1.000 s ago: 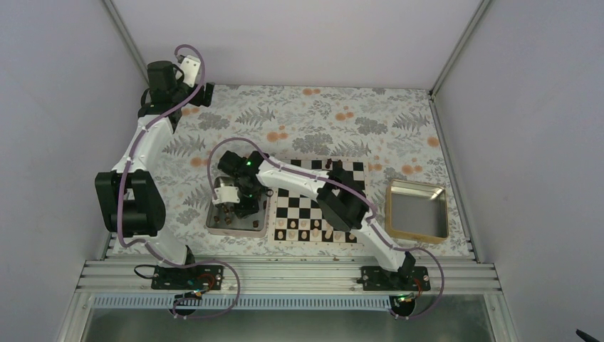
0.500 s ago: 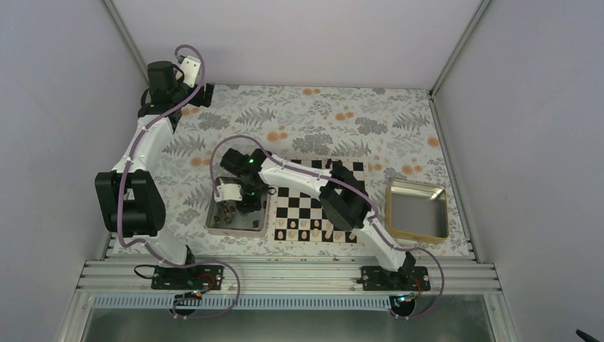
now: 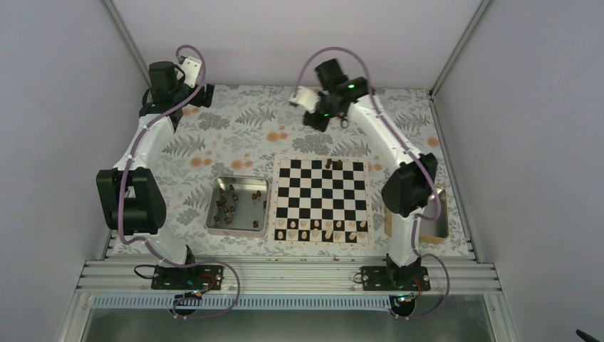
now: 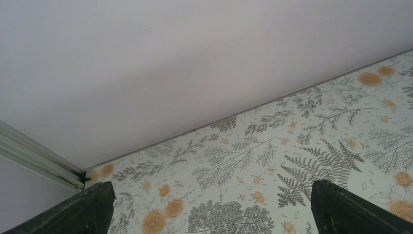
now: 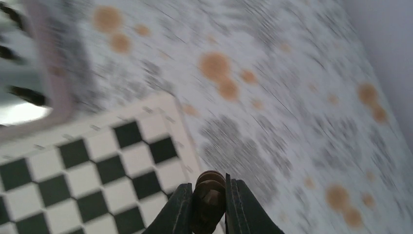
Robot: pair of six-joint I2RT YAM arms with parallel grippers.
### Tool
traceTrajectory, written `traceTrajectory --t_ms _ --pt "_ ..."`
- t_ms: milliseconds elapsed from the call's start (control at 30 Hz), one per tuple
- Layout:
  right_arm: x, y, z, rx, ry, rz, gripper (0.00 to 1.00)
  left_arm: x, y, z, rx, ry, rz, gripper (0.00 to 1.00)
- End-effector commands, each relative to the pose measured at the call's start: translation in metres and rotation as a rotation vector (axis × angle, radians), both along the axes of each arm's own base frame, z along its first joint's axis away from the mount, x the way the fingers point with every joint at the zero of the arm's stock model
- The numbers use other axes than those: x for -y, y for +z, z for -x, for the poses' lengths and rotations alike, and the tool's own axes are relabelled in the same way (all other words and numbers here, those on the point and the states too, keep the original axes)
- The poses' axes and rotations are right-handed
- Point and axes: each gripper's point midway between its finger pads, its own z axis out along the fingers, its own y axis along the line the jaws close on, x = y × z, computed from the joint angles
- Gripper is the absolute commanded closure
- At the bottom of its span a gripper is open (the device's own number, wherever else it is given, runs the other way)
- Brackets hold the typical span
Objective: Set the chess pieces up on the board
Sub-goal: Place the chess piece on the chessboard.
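Observation:
In the right wrist view my right gripper [image 5: 208,183] is shut on a dark brown chess piece [image 5: 210,199], held beyond the far edge of the board [image 5: 92,168]. From above, the right gripper [image 3: 313,120] hangs high beyond the board's [image 3: 279,196] back edge. Two dark chess pieces [image 3: 328,164] stand on the back rows. Several more lie in the silver tray [image 3: 214,226] left of the board. The left gripper [image 3: 201,93] rests at the back-left corner. In its own view the left gripper [image 4: 214,207] is open over bare cloth, its fingers [image 4: 92,207] wide apart.
Pale cream pieces [image 3: 320,229] fill the board's two near rows. A gold-rimmed metal tray [image 3: 440,217] sits right of the board, partly behind the right arm. Flowered cloth [image 3: 242,121] covers the table, with walls close at the back and both sides.
My right arm has lifted out of the silver tray and swung back and right to beyond the board's far edge, now shut on a dark piece. The left arm has not moved.

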Motion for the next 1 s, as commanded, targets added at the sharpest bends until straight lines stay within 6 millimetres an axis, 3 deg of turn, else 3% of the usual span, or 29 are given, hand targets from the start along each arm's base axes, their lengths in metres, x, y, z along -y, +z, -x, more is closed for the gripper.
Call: traceTrajectory --t_ms 0,133,267,533,733,967 --pt "0.081 -0.016 -0.032 -0.013 -0.158 0.074 0.95 -0.002 0.001 -0.008 0.003 0.017 -0.012 0.00" --pt "0.140 -0.045 -0.045 -0.062 -0.267 0.082 0.95 -0.003 -0.005 -0.011 -0.012 0.020 -0.015 0.00" --pt "0.173 -0.091 -0.036 -0.132 -0.323 0.121 0.94 0.000 -0.008 -0.014 -0.019 0.016 -0.016 0.00" --pt "0.190 -0.145 -0.015 -0.238 -0.354 0.128 0.94 0.009 -0.015 -0.019 -0.035 0.007 -0.027 0.00" --pt "0.189 -0.165 -0.001 -0.290 -0.354 0.114 0.95 0.010 -0.018 -0.019 -0.040 0.012 -0.036 0.00" --pt "0.190 -0.171 -0.001 -0.287 -0.366 0.096 0.95 0.011 -0.017 -0.020 -0.038 0.012 -0.037 0.00"
